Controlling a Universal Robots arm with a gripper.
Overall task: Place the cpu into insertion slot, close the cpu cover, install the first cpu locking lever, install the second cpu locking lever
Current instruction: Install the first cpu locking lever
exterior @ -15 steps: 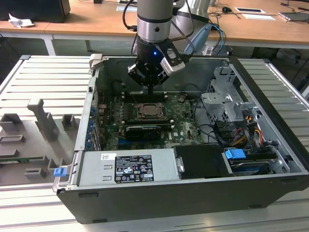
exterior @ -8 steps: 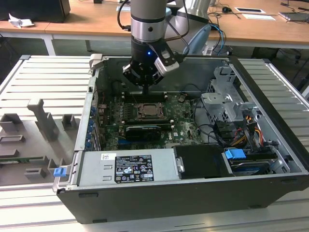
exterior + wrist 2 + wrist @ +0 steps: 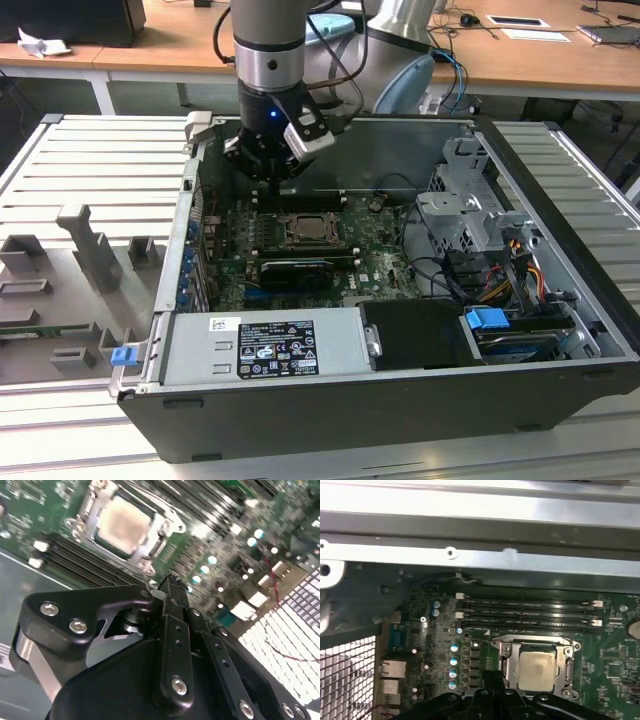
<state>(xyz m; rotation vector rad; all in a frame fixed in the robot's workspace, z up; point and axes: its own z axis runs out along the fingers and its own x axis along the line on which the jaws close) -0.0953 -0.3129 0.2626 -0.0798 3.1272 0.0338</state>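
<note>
Pincer [image 3: 170, 582]: black linkage arms with silver screws, close to the lens in the second wrist view. Fingertips drawn together, nothing between them. In the exterior view the pincer [image 3: 263, 183] hangs over the far side of the motherboard [image 3: 380, 270], above the memory slots [image 3: 527, 612] and just beyond the socket.

Cpu [image 3: 536, 667]: pale silvery-beige square, lying flat in the insertion slot [image 3: 514, 652]; seen in both wrist views and, small, in the exterior view [image 3: 310, 232]. Apart from the pincer.

Cpu cover [image 3: 568, 665]: silver frame plate, lying down around the cpu, whose metal top shows through the cut-out. Whether the locking levers are latched cannot be told.

Graphics card [image 3: 295, 270]: long, black, on the near side of the socket.

Power supply [image 3: 265, 345]: grey box with labels, at the near wall of the computer case [image 3: 560, 200].

Worktop [image 3: 80, 160]: ribbed grey metal, carrying the open case and grey fixtures [image 3: 90, 240] on the exterior view's left.
</note>
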